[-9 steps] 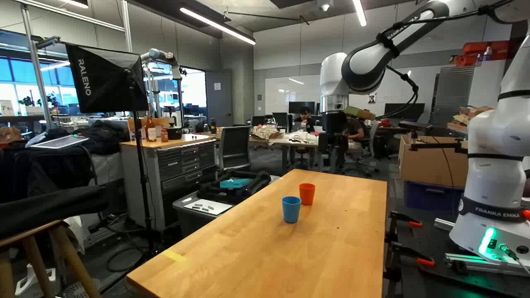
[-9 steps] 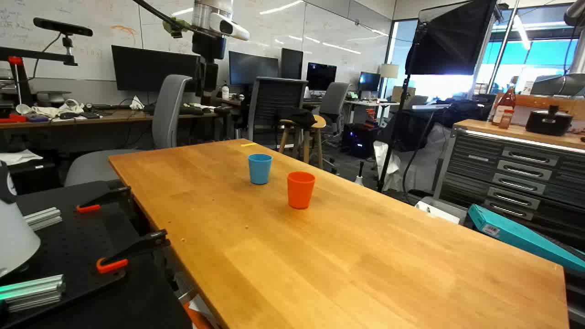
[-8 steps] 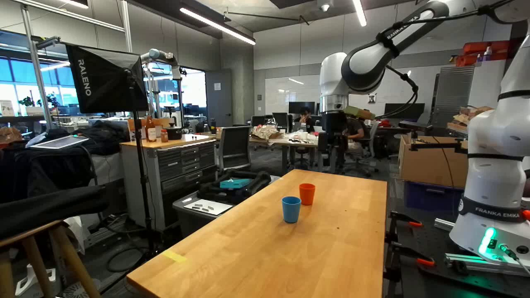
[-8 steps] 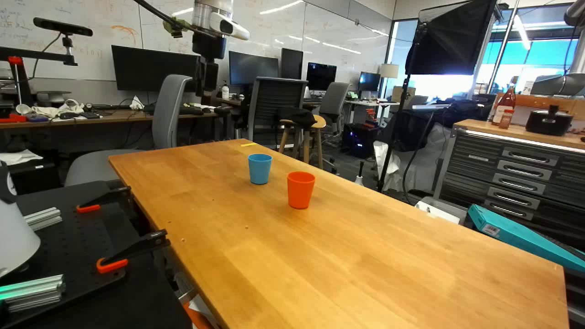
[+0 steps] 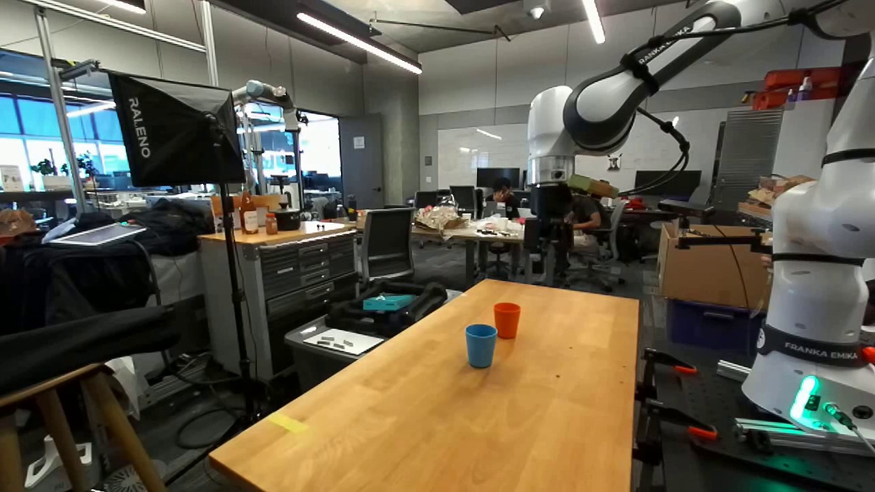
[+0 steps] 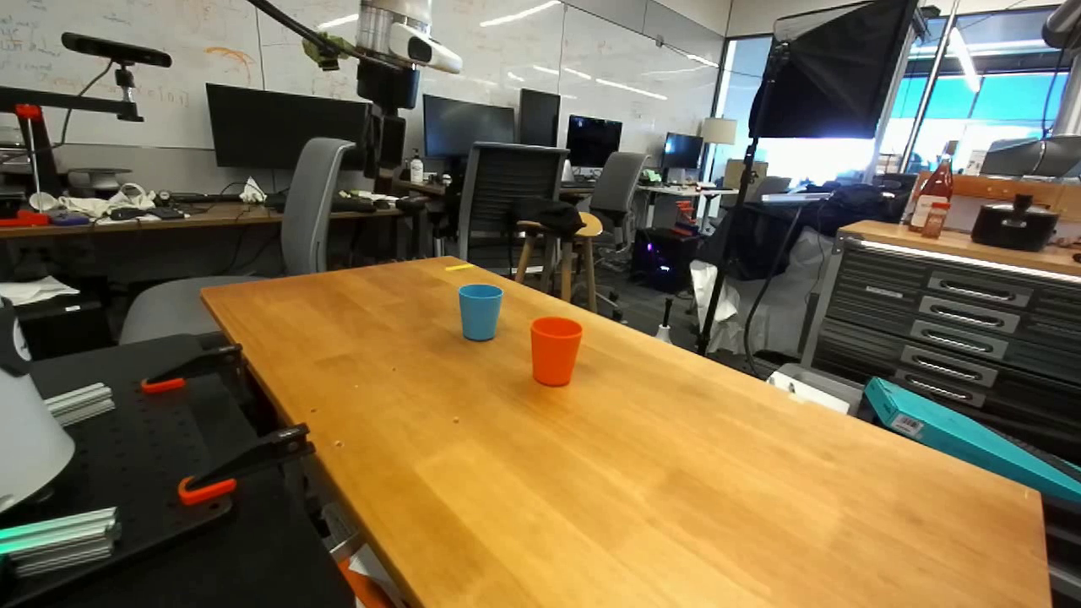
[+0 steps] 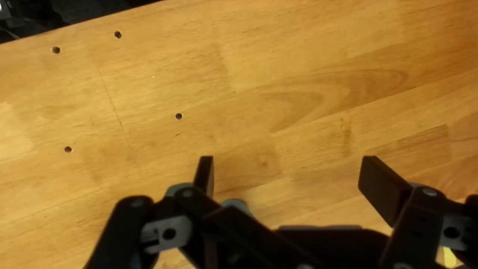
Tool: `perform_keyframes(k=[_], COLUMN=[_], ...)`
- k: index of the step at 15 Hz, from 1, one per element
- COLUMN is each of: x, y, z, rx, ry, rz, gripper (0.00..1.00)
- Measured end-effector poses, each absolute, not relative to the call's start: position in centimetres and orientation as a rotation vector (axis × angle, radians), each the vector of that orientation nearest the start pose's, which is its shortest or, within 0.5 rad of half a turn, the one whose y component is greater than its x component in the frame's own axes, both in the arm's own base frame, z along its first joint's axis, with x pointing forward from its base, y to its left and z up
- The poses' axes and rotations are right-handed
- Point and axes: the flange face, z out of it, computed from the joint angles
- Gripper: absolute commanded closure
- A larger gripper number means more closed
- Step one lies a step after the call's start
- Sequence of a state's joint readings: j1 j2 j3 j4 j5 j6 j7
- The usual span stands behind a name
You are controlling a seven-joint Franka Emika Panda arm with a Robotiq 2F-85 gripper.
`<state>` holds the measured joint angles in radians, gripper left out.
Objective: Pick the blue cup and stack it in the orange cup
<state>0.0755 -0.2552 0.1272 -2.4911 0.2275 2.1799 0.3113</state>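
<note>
Blue cup (image 6: 480, 313) upright on wooden surface (image 6: 718, 481), near the orange cup (image 6: 556, 352), also upright – gap shows between them in an exterior view. End effector (image 7: 288, 168) hangs above the surface, well apart from both cups – fingers (image 7: 384, 190) spread wide in wrist view. Yellow tape strip (image 5: 288, 423) near a surface corner, black clamp (image 6: 253, 453) with orange end at the long edge

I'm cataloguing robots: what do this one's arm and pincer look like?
The arm is white and rounded, with black bands, one lettered FRANKA EMIKA, a black cable and a green base light. The pincer is black, with blocky fingers and grey plates.
</note>
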Motion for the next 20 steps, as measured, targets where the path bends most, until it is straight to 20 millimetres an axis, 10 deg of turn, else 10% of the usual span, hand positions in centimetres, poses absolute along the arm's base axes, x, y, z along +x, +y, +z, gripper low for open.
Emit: perform_keyframes(k=[20], x=[57.4], y=[11.5], z=[27.1], rx=[-3.068], ry=[0.167], rz=[0.024], gripper=[0.0])
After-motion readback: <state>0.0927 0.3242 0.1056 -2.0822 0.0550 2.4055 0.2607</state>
